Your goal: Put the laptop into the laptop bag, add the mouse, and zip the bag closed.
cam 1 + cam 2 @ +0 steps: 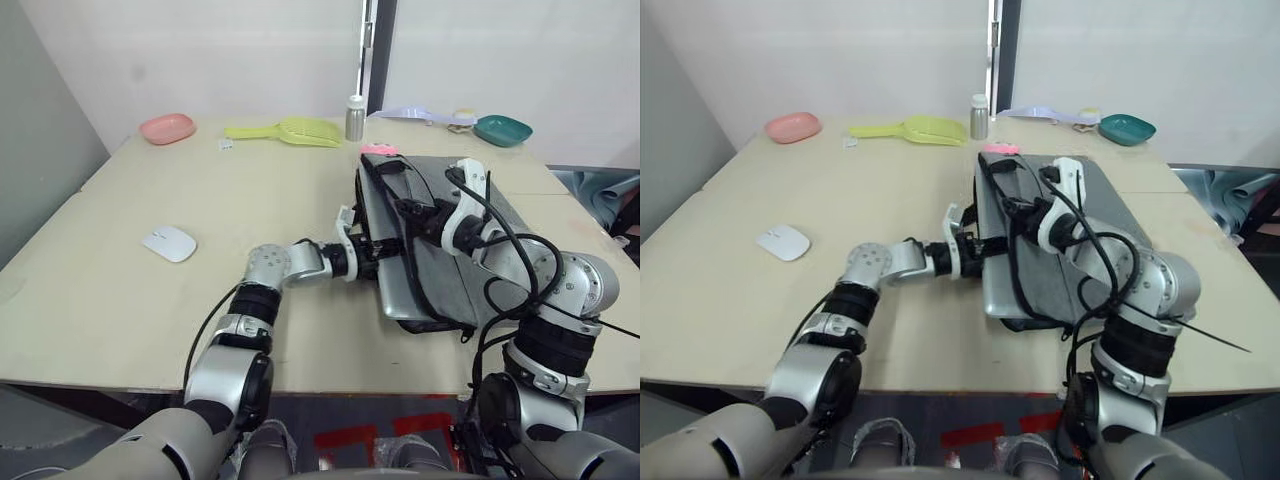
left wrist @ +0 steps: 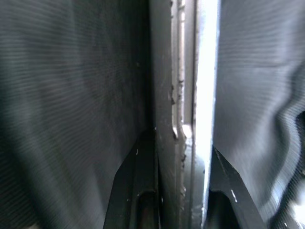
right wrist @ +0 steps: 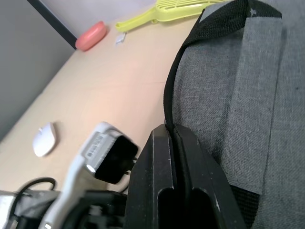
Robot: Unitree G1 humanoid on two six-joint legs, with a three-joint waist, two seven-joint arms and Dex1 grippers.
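Right wrist view: my right end effector [image 3: 174,136] is clamped on the bag's black rim; left end effector [image 2: 183,143] pinches the laptop [image 1: 395,285] edge, half in. Risk: fabric snagging. Mouse [image 1: 168,243] waits on the tabletop [image 1: 120,300].

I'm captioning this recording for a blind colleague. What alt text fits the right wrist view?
The right gripper is shut on the black rim of the grey laptop bag. Beyond lies the wooden table with a white mouse, a pink dish and a yellow scoop.
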